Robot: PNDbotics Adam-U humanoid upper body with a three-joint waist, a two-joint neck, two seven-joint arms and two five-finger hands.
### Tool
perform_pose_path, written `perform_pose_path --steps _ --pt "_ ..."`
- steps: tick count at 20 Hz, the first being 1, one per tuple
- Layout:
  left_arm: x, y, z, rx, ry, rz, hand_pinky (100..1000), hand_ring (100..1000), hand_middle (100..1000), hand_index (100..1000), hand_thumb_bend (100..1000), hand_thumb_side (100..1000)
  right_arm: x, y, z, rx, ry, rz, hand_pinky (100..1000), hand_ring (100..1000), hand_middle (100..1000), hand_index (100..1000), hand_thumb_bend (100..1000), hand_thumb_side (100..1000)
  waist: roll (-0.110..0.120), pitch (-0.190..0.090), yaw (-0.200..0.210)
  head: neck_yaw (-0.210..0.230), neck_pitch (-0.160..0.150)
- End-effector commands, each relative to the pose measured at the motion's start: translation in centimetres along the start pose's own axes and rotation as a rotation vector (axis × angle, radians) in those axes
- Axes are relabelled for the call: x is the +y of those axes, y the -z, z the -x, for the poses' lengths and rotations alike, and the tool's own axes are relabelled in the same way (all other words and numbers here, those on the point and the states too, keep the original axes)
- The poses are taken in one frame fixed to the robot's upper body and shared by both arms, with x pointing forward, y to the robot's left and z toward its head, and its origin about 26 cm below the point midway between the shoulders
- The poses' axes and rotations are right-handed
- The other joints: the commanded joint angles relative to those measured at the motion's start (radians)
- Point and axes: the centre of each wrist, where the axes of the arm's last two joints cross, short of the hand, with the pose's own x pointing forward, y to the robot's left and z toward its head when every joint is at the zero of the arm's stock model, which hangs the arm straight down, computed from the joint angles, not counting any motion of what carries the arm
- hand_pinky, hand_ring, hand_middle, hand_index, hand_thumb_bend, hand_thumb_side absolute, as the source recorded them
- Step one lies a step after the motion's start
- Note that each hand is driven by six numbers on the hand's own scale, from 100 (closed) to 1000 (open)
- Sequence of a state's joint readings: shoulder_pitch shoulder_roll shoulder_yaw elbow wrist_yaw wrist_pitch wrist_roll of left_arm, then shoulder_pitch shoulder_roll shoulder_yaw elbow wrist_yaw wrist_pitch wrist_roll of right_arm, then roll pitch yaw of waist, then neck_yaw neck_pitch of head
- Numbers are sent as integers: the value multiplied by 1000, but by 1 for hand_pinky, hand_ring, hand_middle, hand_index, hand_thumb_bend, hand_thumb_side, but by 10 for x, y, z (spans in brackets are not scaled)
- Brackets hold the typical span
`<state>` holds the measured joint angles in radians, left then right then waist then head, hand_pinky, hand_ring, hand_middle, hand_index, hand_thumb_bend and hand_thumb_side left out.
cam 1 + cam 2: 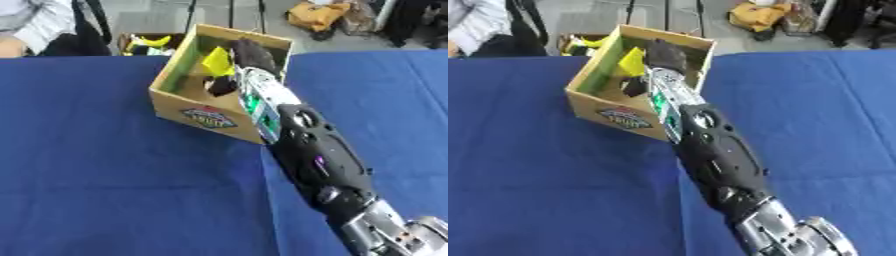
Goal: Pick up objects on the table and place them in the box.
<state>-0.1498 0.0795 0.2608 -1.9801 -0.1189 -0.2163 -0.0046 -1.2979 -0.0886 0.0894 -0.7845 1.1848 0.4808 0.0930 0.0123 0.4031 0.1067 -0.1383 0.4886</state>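
Left eye view: right hand (252,55) inside box (203,117), fingers seemingly holding yellow object (218,62).

An open cardboard box (197,112) with a printed label stands askew on the blue desk (96,165), holding a yellow object (217,61).

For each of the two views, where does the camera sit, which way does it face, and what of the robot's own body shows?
Left eye view: in the robot's head, looking down at the blue table; the right arm reaches up from the lower right, right hand inside the cardboard box.
Right eye view: beside it, same downward look; the box sits further left in the picture.
Both share the table, the box, a yellow object inside it, and the arm. The left hand shows in neither.
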Motion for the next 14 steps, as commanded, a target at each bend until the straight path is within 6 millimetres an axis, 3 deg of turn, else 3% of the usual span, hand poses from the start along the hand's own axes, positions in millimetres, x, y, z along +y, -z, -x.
perform_pose_path --steps 1,3,6,9,11,14 --pt "1 3 -6 -28 3 12 442 591 625 901 124 969 -12 3 -6 7 -5 27 612 816 548 682 100 448 2 -18 6 -8 -18" --pt "1 4 -6 -29 2 13 442 591 625 901 125 967 -10 4 -5 8 -11 14 626 843 580 704 100 516 2 -16 8 -11 -20" --pt "1 4 -6 -30 1 15 442 591 626 901 123 967 -10 4 -5 7 -16 6 665 921 700 774 112 638 3 -16 9 -13 -23" --pt "1 4 -6 -31 0 17 442 591 626 901 121 967 -11 4 -6 4 -26 10 718 993 798 844 308 789 3 -16 8 -15 -25" --pt "1 4 -6 -31 -1 18 441 591 625 900 119 967 -13 4 -7 1 -32 19 746 1000 835 867 594 963 4 -17 8 -16 -23" --pt "1 4 -6 -30 -1 19 441 591 626 900 117 966 -18 4 -6 3 -47 61 754 1000 851 877 648 1000 5 -20 6 -14 -16"
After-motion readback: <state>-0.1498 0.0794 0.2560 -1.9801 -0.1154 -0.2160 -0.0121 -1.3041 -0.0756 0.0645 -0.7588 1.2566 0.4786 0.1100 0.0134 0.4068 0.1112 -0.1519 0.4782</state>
